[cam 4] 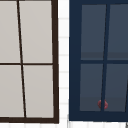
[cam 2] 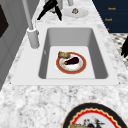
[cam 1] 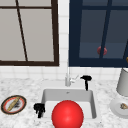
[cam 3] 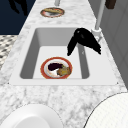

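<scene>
No readable text, label or number anywhere.

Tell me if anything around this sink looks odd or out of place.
Yes. A big red ball shows in the front view over the sink, yet the side views show a red-rimmed plate of food in the basin instead. Both hands hold nothing: the left hand at the sink's left edge, the right hand beside the tap.

**Lighting and render quality at the sink**

Illumination is even and diffuse, with no single visible source. The marble counter (cam 1: 27, 86) reads bright and the sink (cam 2: 98, 53) walls grey; basin walls shade only softly. The dark window (cam 1: 100, 32) shows no glare. Both black hands, the left hand (cam 1: 39, 109) and the right hand (cam 1: 86, 78), appear as flat silhouettes, with no shading on the fingers. Edges are soft throughout.
</scene>
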